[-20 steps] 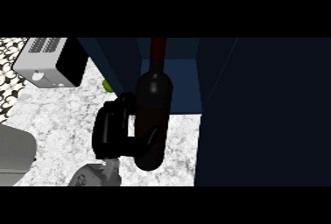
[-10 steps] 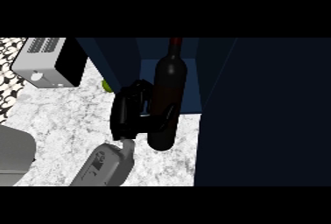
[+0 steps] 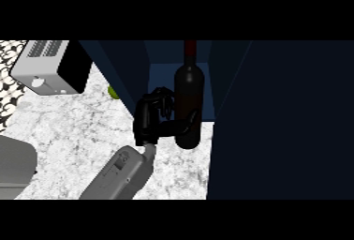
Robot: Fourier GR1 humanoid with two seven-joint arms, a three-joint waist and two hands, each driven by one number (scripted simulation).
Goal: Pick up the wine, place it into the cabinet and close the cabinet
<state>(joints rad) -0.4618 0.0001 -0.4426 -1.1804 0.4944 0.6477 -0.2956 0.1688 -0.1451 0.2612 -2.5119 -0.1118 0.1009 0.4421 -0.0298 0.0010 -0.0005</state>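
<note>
Head view, hand: one hand at frame centre, which side I cannot tell, fingers curled round the wine.
Wine: upright at the open cabinet mouth, neck inside.
Bench: toaster at upper left.
Progress: judged, lift done; release and door closing remain.
Writing: none readable.
</note>
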